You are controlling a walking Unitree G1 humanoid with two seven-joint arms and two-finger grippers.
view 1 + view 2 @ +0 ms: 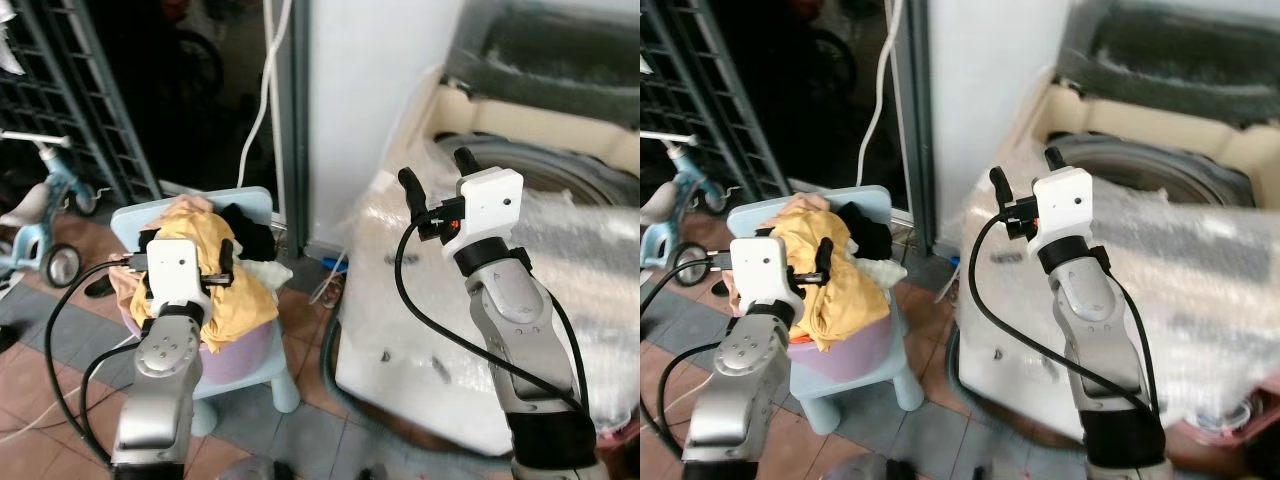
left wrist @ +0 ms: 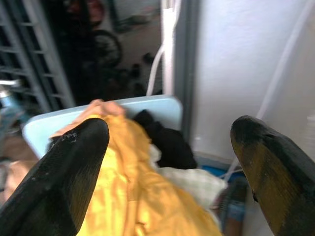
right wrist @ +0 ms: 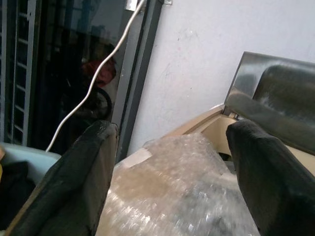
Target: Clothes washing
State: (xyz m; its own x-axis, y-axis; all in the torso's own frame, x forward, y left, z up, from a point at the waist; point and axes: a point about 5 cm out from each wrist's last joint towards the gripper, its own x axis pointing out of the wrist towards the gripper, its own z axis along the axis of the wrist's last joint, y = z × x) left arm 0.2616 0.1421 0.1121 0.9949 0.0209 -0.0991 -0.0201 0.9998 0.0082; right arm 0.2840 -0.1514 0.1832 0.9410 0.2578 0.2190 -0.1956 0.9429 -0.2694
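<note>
Two silver arms nearest the lens, one to each side

Left gripper (image 1: 185, 255) raised over a heap of laundry, fingers spread wide, nothing between them; wrist view looking down past both black fingertips (image 2: 78, 152) onto yellow garment (image 2: 123, 196)

Clothes piled in lilac basin (image 1: 245, 355) set on pale blue child's chair (image 1: 255, 205): yellow garment on top, black garment (image 1: 250, 228) toward the chair back, a bit of white cloth (image 1: 272, 272) at the edge nearer the washer

Right gripper (image 1: 435, 180) held above washing machine (image 1: 420, 330), fingers well apart and empty

Machine top wrapped in bubble wrap (image 3: 182, 182), lid (image 1: 545, 50) tipped up at the back, open drum (image 1: 555, 165) beyond the right gripper

White cable (image 1: 262, 90) hanging down the dark doorway; blue tricycle (image 1: 40, 210) on tiled floor (image 1: 310, 410) at far left
</note>
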